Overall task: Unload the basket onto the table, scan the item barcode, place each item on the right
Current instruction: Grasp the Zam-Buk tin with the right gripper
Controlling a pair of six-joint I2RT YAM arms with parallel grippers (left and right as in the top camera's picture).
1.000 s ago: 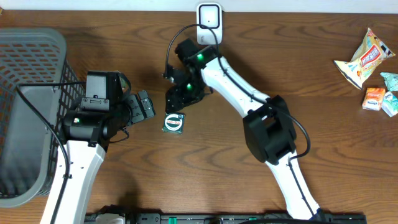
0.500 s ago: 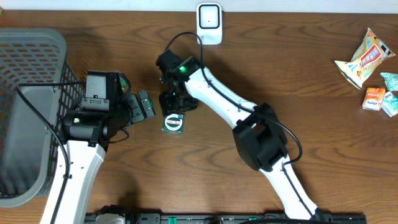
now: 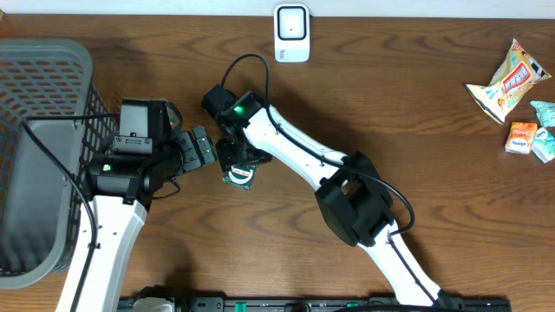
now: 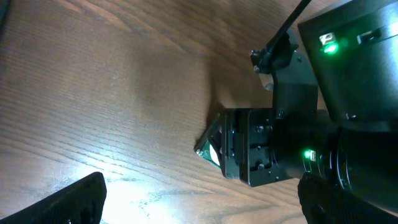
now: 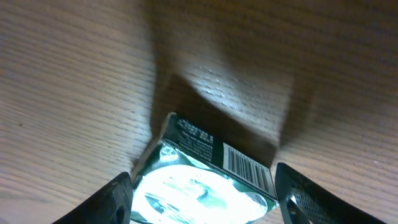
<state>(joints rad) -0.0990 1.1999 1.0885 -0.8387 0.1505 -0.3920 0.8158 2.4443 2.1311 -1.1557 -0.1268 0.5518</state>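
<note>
1. Brown wood bench [image 3: 434, 130] carried a green box [image 5: 193, 186], a white scanner [image 3: 292, 33], a grey basket [image 3: 43, 104] and snacks [image 3: 507, 80].
2. Box position: it lay flat on the bench, left of centre, well apart from the scanner at the far edge.
3. Barcode [image 5: 247, 169]: it was printed on the box's side wall, visible in the right wrist view and facing away from that camera's lower edge.
4. Right pincer [image 3: 236, 161]: it stood directly over the box, covering only its far part in the overhead view.
5. Right pincer state: its fingers [image 5: 115, 199] were set partly apart, one at each side of the box. Whether the pads pressed the box could not be told.
6. Left pincer [image 3: 204, 147]: it pointed towards the box from the left, just beside the right pincer and not touching the box.
7. Left pincer state: spread wide, with nothing between the jaws.
8. Left wrist view: only one green corner of the box showed beneath the black body of the right pincer.
9. Basket position: at the left edge of the bench, behind the left arm.
10. Snacks position: grouped at the far right edge, well apart from both pincers.
</note>
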